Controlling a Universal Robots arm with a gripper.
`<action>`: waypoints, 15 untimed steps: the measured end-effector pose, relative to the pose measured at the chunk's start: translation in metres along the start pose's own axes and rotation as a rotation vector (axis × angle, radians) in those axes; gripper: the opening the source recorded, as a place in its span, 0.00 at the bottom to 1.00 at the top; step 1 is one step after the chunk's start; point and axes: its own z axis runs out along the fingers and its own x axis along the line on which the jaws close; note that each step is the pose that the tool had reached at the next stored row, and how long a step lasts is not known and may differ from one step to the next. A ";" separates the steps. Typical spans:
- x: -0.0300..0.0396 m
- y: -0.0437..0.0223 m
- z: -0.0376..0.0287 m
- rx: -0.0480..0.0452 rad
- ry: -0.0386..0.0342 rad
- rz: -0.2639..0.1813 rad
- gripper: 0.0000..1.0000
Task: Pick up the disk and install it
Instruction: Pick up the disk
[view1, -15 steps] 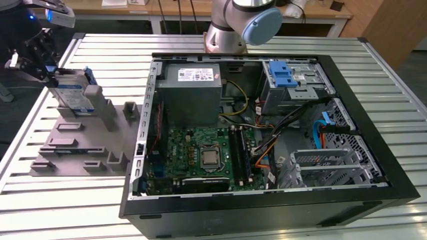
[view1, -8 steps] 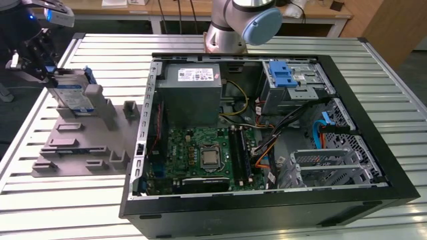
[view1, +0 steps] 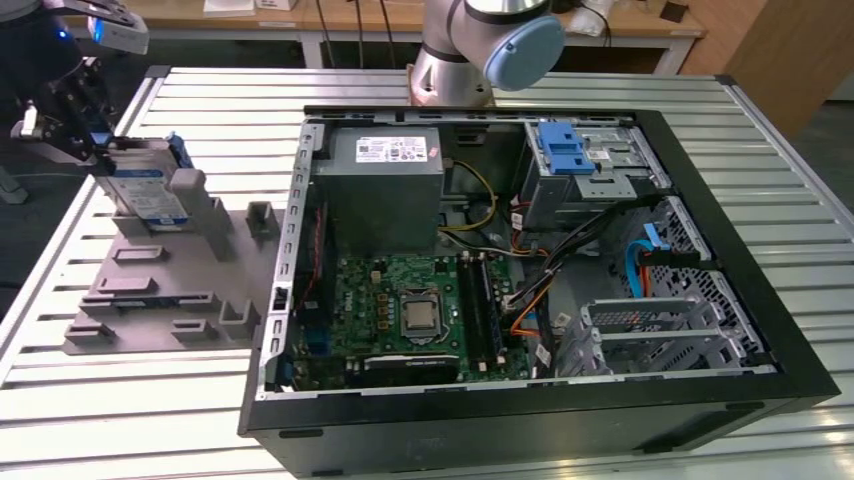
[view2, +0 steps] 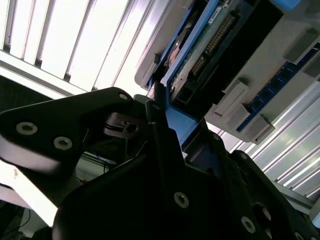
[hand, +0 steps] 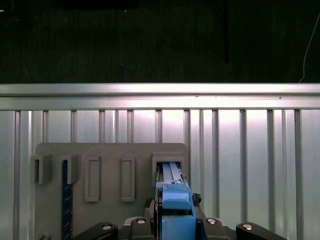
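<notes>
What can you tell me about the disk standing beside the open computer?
The disk is a flat silver metal slab with a blue-and-white label and blue plastic rails along its edges. It stands on edge in a slot of the grey holder, at the exterior view's left of the computer case. The gripper is shut on its upper blue rail.

We note the disk (view1: 138, 180): dull silver metal, paper-like label (view1: 150, 205), smooth blue plastic rails (hand: 175, 207). Holder (view1: 147, 290): matt grey plastic. Table (view1: 200, 110): ribbed bare metal, satin sheen. Case (view1: 534, 430): matt black.
</notes>
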 end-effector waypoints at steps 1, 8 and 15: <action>0.0000 0.0000 0.0000 0.0000 0.0000 0.000 0.37; 0.0000 0.0000 0.0000 0.0001 0.0000 0.000 0.44; 0.0000 0.0000 0.0000 0.0001 0.0000 0.001 0.36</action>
